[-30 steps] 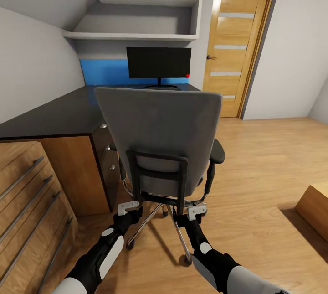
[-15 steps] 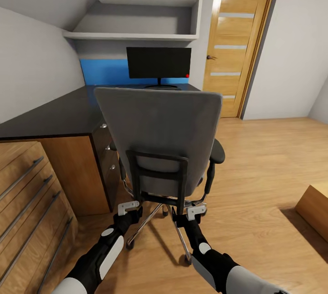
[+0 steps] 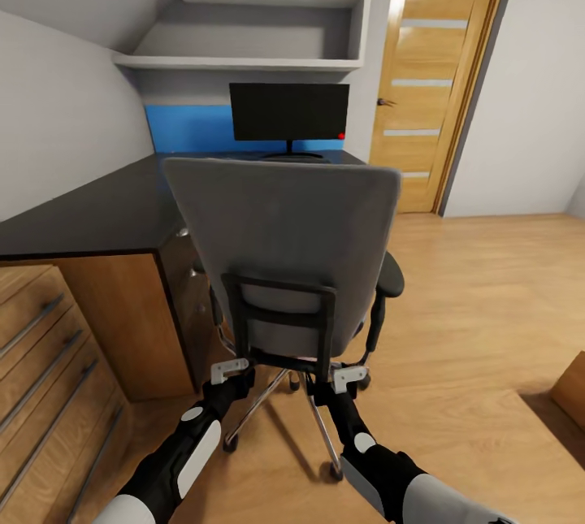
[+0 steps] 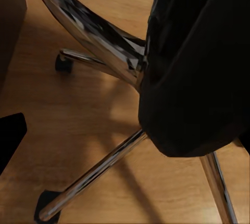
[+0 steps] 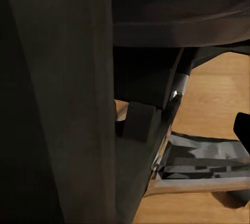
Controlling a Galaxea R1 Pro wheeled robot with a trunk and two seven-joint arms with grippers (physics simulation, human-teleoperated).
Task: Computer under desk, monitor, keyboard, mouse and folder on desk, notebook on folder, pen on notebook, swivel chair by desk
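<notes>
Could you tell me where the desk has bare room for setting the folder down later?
The desk shows a wide bare black stretch along the left wall, from the near corner above the wooden drawers toward the blue back panel. Around the monitor the swivel chair back hides the top, so that part cannot be judged.

Two arms, black jointed segments with white shell panels on forearms, pale grey-white upper sleeves. Left gripper (image 3: 230, 369) and right gripper (image 3: 349, 378): light grey blocky housings on black wrists.
</notes>
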